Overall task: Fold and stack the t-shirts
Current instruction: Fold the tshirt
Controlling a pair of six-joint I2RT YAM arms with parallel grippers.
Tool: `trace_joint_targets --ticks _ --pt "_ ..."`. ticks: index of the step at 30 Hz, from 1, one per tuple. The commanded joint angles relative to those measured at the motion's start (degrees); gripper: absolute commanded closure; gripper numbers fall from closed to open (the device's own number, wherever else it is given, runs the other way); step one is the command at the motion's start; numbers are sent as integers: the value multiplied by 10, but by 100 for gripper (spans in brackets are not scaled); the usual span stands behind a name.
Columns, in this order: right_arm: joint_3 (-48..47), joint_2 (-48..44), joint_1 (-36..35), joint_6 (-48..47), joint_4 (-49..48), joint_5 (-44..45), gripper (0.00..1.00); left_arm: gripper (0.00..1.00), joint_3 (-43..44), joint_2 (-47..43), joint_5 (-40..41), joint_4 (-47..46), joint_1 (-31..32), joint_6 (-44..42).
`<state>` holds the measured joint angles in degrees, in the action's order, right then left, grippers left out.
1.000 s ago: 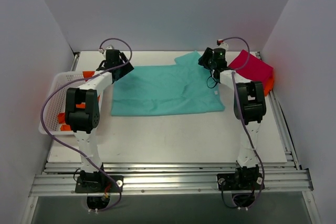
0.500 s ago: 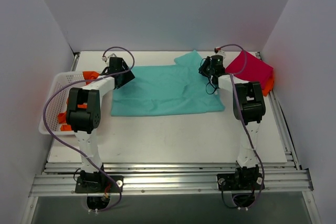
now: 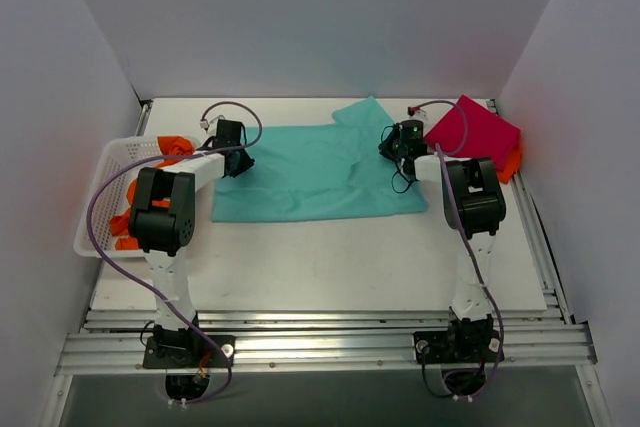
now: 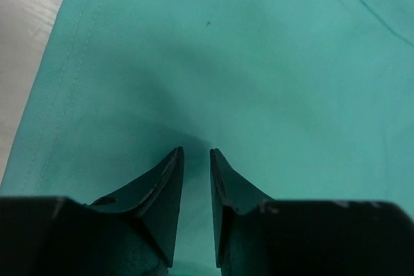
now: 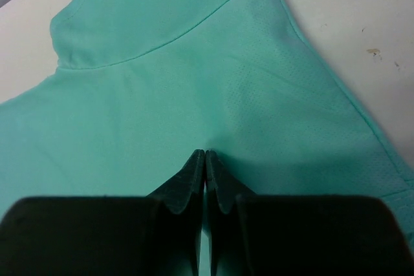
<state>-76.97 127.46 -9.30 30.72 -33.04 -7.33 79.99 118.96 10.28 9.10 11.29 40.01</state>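
Pressing onto the teal t-shirt (image 3: 320,172), the R gripper (image 5: 205,157) is sitting w/ its jaws fully together. The tips are meeting on the cloth just below a curved sleeve seam in the wrist view. Can't tell whether any fabric is being nipped between them.

L gripper (image 4: 195,157) is resting on the same shirt beside its stitched left hem. Its jaws are standing nearly together w/ a slim gap showing teal. Whether a fold is being caught there isn't clear either.

Teal shirt is lying spread flat across the far middle of the table (image 3: 320,267), smooth apart from faint creases. One sleeve is poking toward the far side, right of centre. L arm is reaching its left edge, R arm its right edge by that sleeve.

Magenta t-shirt (image 3: 478,127) is lying folded at far right, on top of an orange t-shirt (image 3: 513,160) that is peeking out along its right side. More orange cloth (image 3: 128,219) is sitting in the white mesh basket (image 3: 125,147) at left.

L arm is covering much of the basket, so the no. of shirts inside is hard to make out. Both grippers are hiding the cloth right under them in the top view. In the wrist views, black gripper bodies are blocking the bottom of each pic.

Table is looking plain white, w/ pale blank walls closing in left, right and far. Metal rails (image 3: 320,342) are running along the near edge under the arm bases. Purple cables (image 3: 95,207) are looping off both arms.
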Motion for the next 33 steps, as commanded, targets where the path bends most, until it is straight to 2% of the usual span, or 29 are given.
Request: trace_joint_targets --ticks 1,7,24,28,30,31,32,33 --pt "34 -28 4 0 2 14 100 67 -8 0 33 19 13 16" --pt "101 -70 5 12 10 42 100 67 -48 -23 60 36 34 37" --pt "277 -261 0 36 67 107 100 67 -236 -180 120 57 113 122" --pt "302 -337 -15 30 102 143 100 58 -252 -224 136 85 129 125" --pt "295 -360 -26 24 125 159 91 45 -251 -261 157 93 139 123" --pt "289 -381 -30 22 135 177 80 40 -247 -276 163 107 142 120" --pt "269 -399 -38 18 157 187 58 32 -235 -301 171 114 143 111" --pt "259 -399 -43 18 167 198 47 30 -227 -311 171 114 143 103"
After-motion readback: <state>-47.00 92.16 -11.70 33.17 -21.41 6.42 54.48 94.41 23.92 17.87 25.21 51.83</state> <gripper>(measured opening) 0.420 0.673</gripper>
